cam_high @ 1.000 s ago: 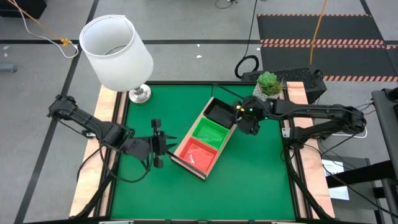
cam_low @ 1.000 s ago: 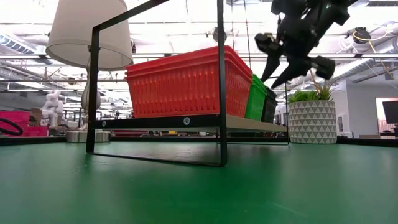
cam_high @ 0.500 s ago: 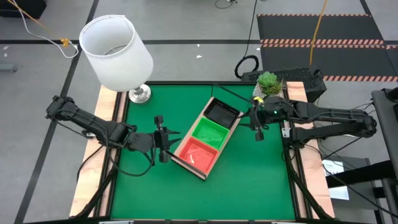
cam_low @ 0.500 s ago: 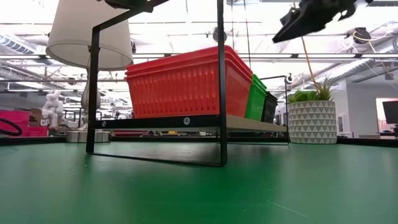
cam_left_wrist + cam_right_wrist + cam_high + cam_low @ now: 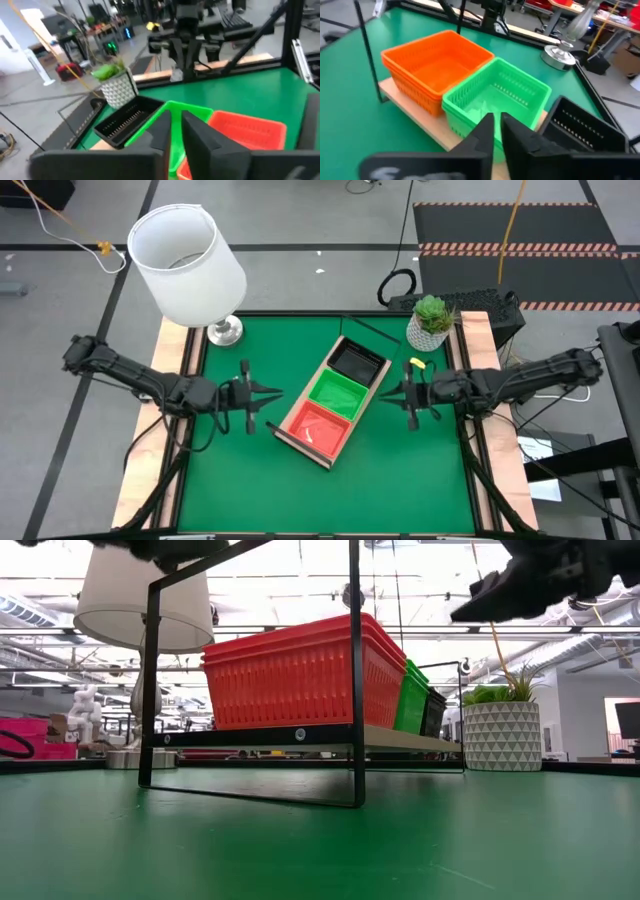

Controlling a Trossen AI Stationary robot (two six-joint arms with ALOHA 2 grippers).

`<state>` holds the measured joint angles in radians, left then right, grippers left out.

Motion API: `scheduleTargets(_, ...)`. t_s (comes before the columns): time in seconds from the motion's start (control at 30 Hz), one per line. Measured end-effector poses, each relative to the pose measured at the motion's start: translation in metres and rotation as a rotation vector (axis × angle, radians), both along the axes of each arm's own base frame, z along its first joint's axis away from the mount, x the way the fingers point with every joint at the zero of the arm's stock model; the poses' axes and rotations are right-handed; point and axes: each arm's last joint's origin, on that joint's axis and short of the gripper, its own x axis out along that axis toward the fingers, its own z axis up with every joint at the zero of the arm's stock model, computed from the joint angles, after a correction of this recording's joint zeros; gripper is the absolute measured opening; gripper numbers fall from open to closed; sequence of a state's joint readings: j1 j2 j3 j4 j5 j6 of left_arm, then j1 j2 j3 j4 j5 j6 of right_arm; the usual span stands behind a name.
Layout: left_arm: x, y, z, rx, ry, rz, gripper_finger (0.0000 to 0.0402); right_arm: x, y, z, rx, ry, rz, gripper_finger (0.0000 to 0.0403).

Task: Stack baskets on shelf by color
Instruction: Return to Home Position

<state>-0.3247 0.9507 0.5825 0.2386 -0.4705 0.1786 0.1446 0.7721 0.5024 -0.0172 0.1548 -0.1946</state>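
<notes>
As seen from above, shelf (image 5: pixel 300 448) lies diagonally mid-bench (image 5: pixel 420 470), carrying black baskets (image 5: pixel 355 361), green baskets (image 5: pixel 337 393), orange-red baskets (image 5: pixel 317 425); left jaws between shelf and left edge, right jaws between shelf and right edge. Low view: orange-red baskets nearest. Wrist views: both jaws narrow, empty.

Bright, even light from overhead fills all 4 views. In the low view the white glowing ceiling (image 5: pixel 290 580) backlights the wooden shelf with dark metal frame (image 5: pixel 300 736), leaving its posts in silhouette. A soft shadow lies beneath it on the green worktop (image 5: pixel 300 840).
</notes>
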Motion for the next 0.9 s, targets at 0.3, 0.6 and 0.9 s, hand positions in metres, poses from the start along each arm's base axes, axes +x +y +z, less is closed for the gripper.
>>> scheduleTargets(0.3, -0.019, 0.017, -0.039, -0.023, -0.045, 0.037, 0.0009, -0.002, 0.000, -0.018, -0.080, -0.051, -0.011, 0.0002)
scheduleTargets(0.6, -0.029, 0.030, -0.075, -0.043, -0.043, 0.032, 0.0015, -0.014, -0.001, -0.051, -0.169, -0.176, 0.035, 0.0001)
scheduleTargets(0.9, -0.040, 0.037, -0.095, -0.077, -0.104, 0.028, 0.0012, -0.033, -0.005, -0.062, -0.158, -0.372, 0.018, 0.0000)
